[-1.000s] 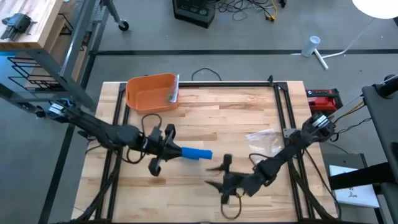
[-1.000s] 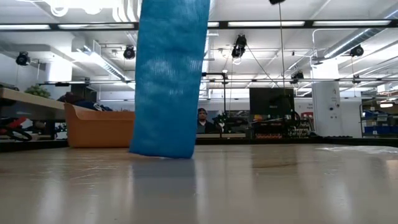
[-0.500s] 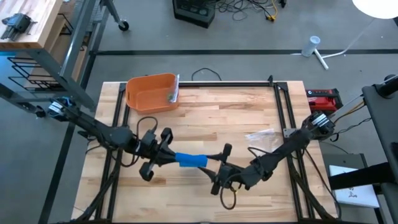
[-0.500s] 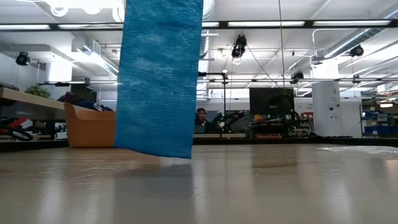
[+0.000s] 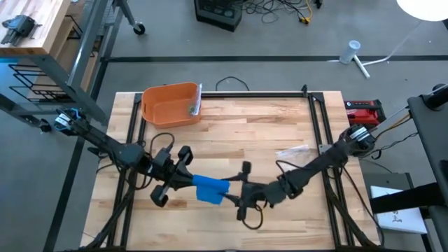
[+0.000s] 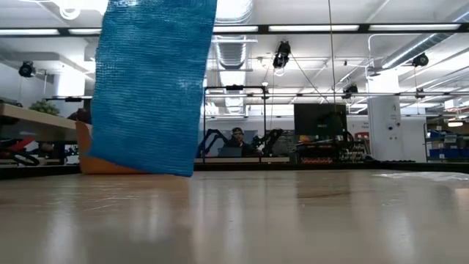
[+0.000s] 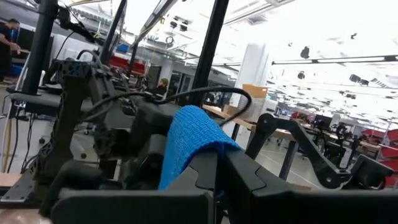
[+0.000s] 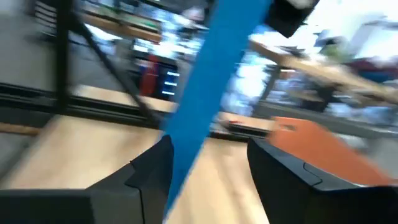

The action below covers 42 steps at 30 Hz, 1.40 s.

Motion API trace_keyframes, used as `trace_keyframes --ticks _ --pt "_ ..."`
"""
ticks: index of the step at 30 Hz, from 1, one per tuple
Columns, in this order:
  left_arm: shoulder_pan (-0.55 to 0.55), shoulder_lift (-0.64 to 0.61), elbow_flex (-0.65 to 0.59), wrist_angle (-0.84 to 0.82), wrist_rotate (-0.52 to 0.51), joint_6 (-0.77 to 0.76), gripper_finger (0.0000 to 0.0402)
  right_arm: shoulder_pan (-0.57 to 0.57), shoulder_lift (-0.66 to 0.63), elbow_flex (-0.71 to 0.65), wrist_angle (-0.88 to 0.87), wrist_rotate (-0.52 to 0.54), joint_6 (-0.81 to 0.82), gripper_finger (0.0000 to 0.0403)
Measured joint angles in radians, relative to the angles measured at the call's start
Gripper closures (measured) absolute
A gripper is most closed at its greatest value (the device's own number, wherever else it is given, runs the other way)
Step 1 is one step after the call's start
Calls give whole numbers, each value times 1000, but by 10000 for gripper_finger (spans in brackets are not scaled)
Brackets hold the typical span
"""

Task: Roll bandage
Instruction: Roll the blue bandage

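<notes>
- The blue bandage is held above the wooden worktop, a little to the front of its middle and roughly midway between the two arms
- The left end effector is at the bandage's left end; its fingers are together, clamped on the bandage, and in the left wrist view the fabric drapes over the closed fingers
- The right end effector is at the bandage's right end; its fingers stand apart, one on each side of the strip, which passes through the gap between them
- Whether the right fingers touch the fabric cannot be told
- In the low view the bandage hangs as a wide blue band with its lower edge just above the worktop surface
- An orange bin stands at the worktop's far left corner, well apart from both end effectors
- A clear plastic wrapper lies on the worktop's right side, beside the right arm
- A person sits in the room beyond the worktop
</notes>
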Motion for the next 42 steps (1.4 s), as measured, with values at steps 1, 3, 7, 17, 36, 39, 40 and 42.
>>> trace_keyframes --ticks 1,3,7,17,36,39,40,42 --pt "0 0 0 0 0 0 401 -17 0 0 0 -62 15 204" --pt "0 2 0 5 0 0 401 -46 1 0 3 -119 51 204" --pt "0 8 0 16 0 -1 401 -87 1 0 9 -119 77 204" --pt "0 14 0 35 0 -1 401 -92 9 0 3 -123 67 367" --pt "0 43 1 -39 117 -81 402 -42 -206 81 0 350 -712 402" --pt "0 43 2 -44 150 -75 402 -44 -258 81 -7 348 -730 402" --pt "0 43 2 -50 150 -73 402 -45 -275 81 -6 344 -730 402" --pt "0 43 2 -56 150 -66 402 -46 -305 81 -4 343 -730 402"
